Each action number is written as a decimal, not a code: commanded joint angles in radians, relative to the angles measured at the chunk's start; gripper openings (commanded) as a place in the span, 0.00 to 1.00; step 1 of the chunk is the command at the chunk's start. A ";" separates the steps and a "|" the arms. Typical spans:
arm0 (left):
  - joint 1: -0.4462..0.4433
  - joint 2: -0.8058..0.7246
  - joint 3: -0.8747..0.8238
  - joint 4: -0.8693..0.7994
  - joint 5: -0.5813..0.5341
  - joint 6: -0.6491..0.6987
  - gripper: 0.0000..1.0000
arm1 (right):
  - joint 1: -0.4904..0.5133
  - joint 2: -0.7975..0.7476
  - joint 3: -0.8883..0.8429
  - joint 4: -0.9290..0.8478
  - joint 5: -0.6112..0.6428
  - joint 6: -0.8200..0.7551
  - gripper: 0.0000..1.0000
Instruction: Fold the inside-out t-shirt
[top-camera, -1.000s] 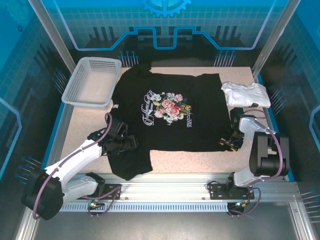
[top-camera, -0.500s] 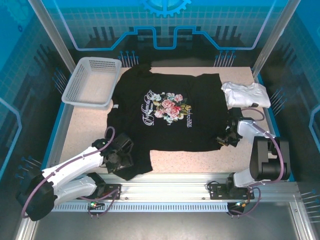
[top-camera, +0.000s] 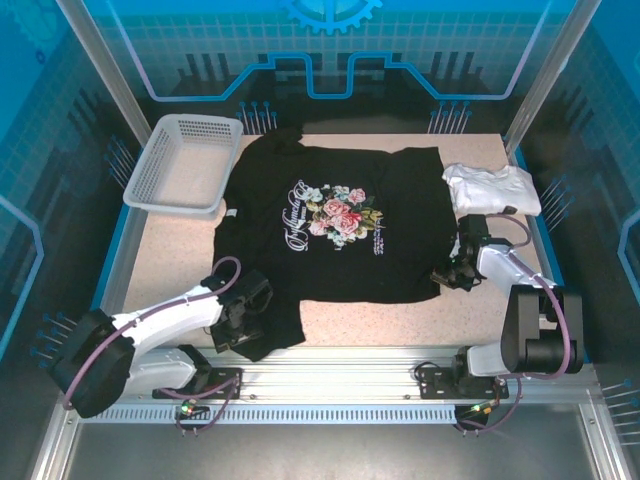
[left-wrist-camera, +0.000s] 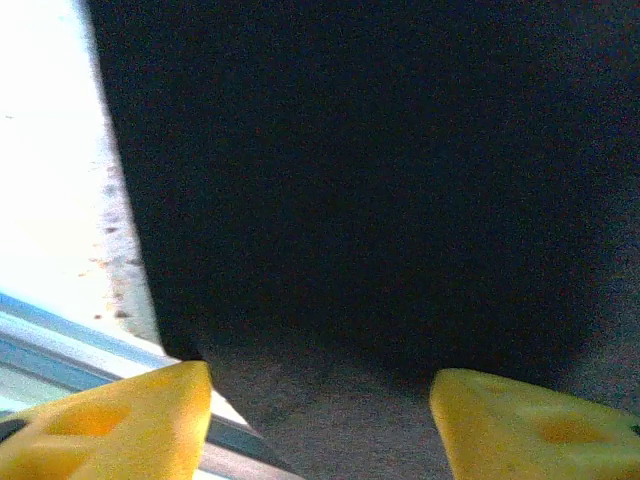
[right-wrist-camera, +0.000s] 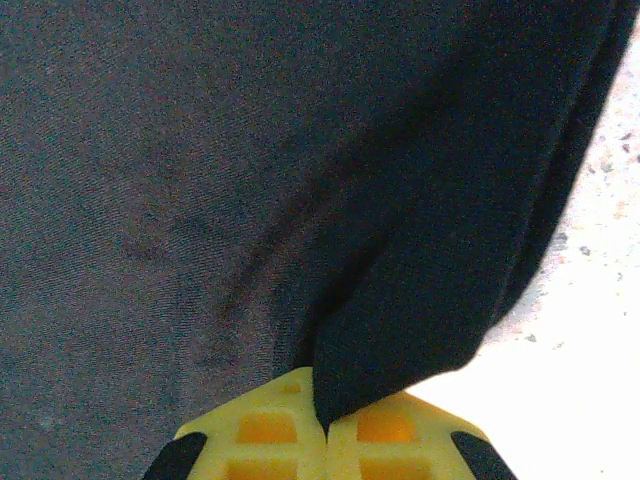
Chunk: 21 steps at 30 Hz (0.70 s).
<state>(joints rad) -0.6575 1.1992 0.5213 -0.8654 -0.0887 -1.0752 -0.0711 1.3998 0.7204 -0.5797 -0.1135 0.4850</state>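
Note:
The black t-shirt (top-camera: 340, 230) lies spread on the table with a flower print facing up. My left gripper (top-camera: 240, 325) is low over its near-left flap. In the left wrist view its yellow fingers (left-wrist-camera: 110, 425) stand apart, open, with black cloth (left-wrist-camera: 350, 200) between and beyond them, and the left gripper (left-wrist-camera: 320, 420) is beside the cloth's edge. My right gripper (top-camera: 447, 278) is at the shirt's near-right corner. In the right wrist view the right gripper (right-wrist-camera: 322, 420) is shut on a fold of the black cloth (right-wrist-camera: 420, 300).
A grey mesh basket (top-camera: 185, 165) stands at the far left. A white folded garment (top-camera: 490, 188) lies at the far right, just beyond my right arm. The speckled table (top-camera: 170, 260) shows bare left of the shirt. A metal rail (top-camera: 340, 370) runs along the near edge.
My left gripper slid toward the near edge over the shirt's flap and its jaws narrowed. My right gripper shut on the shirt's near-right corner and shifted slightly away from the rail.

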 joint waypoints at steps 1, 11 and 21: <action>-0.007 0.059 -0.055 0.106 0.034 -0.005 0.55 | -0.020 -0.009 0.021 0.004 -0.031 -0.024 0.01; -0.006 -0.003 -0.100 0.154 0.007 -0.003 0.20 | -0.028 -0.026 0.019 0.007 -0.016 -0.029 0.01; -0.004 -0.117 -0.031 0.091 -0.061 0.076 0.00 | -0.028 -0.047 0.007 0.021 0.006 -0.036 0.00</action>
<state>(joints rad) -0.6575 1.0969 0.4812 -0.7677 -0.0830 -1.0412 -0.0860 1.3907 0.7216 -0.5636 -0.1135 0.4660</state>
